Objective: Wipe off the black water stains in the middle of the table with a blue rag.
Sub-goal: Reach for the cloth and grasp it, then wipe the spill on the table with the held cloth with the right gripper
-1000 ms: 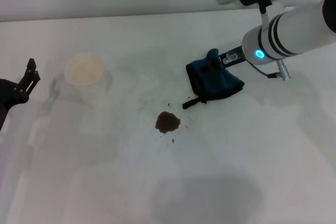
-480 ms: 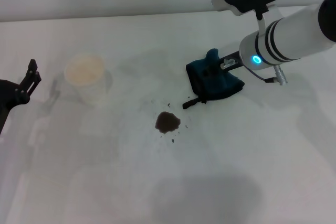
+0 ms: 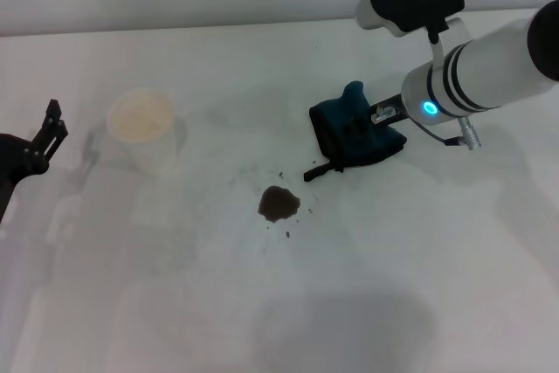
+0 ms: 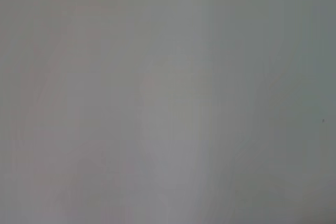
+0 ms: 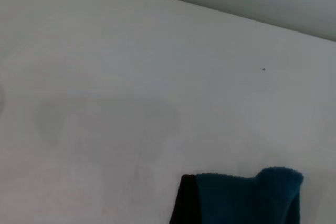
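The right gripper [image 3: 377,116] is at the blue rag [image 3: 356,135]; whether its jaws are clenched on the cloth cannot be told. The rag lies bunched on the table [image 3: 419,286], near the black water stains [image 3: 279,203], not touching them. Risk: a shallow grasp could drop the rag mid-drag. The left gripper [image 3: 42,141] is parked at the far left, jaws released, beside the paper cup [image 3: 141,127]

Bare bench [image 3: 367,303] surrounds the black water stains [image 3: 279,204] on every side, with open room toward the near edge. The blue rag [image 3: 354,137] lies just beyond them to the right, under the right arm. A paper cup [image 3: 141,127] stands well apart on the left.
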Action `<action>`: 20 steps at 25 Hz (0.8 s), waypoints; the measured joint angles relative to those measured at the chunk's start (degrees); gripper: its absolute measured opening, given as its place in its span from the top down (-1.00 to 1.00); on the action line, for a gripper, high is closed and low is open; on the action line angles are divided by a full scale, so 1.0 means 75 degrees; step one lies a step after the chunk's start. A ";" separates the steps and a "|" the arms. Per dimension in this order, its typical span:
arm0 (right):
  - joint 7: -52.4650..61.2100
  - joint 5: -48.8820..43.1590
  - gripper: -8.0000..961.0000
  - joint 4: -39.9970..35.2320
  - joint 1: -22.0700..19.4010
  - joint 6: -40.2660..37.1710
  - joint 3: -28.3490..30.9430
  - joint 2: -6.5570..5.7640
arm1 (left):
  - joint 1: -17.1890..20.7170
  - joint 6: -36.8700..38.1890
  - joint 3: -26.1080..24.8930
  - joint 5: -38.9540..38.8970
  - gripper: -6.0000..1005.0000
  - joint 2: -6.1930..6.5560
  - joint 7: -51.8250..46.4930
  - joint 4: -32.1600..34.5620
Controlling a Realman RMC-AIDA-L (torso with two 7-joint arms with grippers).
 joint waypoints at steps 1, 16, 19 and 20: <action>0.0001 0.0008 -0.05 0.0029 -0.0002 -0.0023 -0.0001 0.0000 | 0.0000 0.0000 0.0000 0.0000 -0.77 0.0000 0.0000 0.0000; 0.0094 0.0049 0.29 -0.0070 -0.0009 -0.0024 -0.0305 -0.0010 | 0.0024 -0.0005 0.0000 0.0021 -0.77 -0.0001 -0.0595 -0.0009; 0.0087 0.0209 0.51 0.0112 0.0046 0.0188 -0.0183 -0.0042 | 0.0039 -0.0005 -0.0001 0.0019 -0.77 -0.0001 -0.0598 -0.0030; 0.0051 0.0271 0.59 0.0209 0.0089 0.0265 -0.0092 -0.0056 | 0.0036 -0.0006 0.0000 0.0013 -0.77 -0.0001 -0.0598 -0.0043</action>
